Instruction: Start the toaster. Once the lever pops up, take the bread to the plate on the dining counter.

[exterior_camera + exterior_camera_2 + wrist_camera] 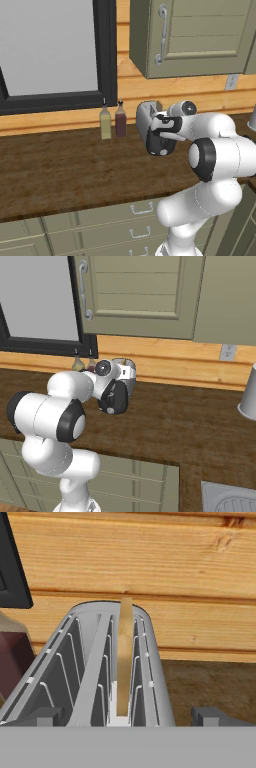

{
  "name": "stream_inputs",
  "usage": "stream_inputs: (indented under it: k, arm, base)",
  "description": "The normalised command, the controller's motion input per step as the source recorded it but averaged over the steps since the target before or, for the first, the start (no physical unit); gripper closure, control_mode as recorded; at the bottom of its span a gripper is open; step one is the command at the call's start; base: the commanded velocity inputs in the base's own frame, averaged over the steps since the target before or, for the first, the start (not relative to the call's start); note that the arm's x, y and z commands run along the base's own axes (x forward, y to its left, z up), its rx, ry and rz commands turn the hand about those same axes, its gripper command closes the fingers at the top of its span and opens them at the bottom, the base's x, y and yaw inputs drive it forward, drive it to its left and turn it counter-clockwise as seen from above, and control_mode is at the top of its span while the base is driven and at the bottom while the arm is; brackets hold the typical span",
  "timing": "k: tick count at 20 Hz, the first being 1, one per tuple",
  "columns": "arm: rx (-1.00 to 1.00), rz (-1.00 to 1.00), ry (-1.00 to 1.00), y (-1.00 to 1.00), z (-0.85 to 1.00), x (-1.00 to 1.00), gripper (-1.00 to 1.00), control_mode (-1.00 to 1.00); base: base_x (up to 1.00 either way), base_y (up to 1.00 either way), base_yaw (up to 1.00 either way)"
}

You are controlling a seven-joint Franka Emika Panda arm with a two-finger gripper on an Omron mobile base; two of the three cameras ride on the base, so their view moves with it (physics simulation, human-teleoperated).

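Note:
The silver-white toaster (90,662) stands on the wooden worktop against the wall, also seen as the toaster (144,116) and the toaster (128,372). A tan slice of bread (124,657) stands upright in its right-hand slot, its top edge just above the rim. My gripper (127,717) is open at the toaster's near end, one fingertip over the left slot and the other off the right side. The hand covers part of the toaster's black end panel, so the lever is hidden. My gripper (159,137) (116,390) hangs in front of the toaster in both base views. The plate and the dining counter are out of view.
Two slim bottles, an olive bottle (105,122) and a dark red bottle (120,120), stand just left of the toaster. A black-framed window (50,50) and wall cabinets (195,35) hang above. A pale cylinder (248,393) and a sink corner (230,498) lie to the right.

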Motion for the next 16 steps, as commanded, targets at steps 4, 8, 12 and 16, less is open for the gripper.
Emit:
stream_inputs:
  k: [4, 8, 12, 16]
  arm:
    - [0.00, 0.00, -0.01, 0.00, 0.00, 0.00, -1.00, -1.00]
    - [0.00, 0.00, 0.00, 0.01, 0.00, 0.10, -1.00, -1.00]
    - [0.00, 0.00, 0.00, 0.01, 0.00, 0.23, -1.00, -1.00]
    - [0.00, 0.00, 0.00, 0.00, 0.00, 0.24, -1.00, -1.00]
  base:
    - [0.00, 0.00, 0.00]
    - [0.00, 0.00, 0.00]
    - [0.00, 0.00, 0.00]
    - [0.00, 0.00, 0.00]
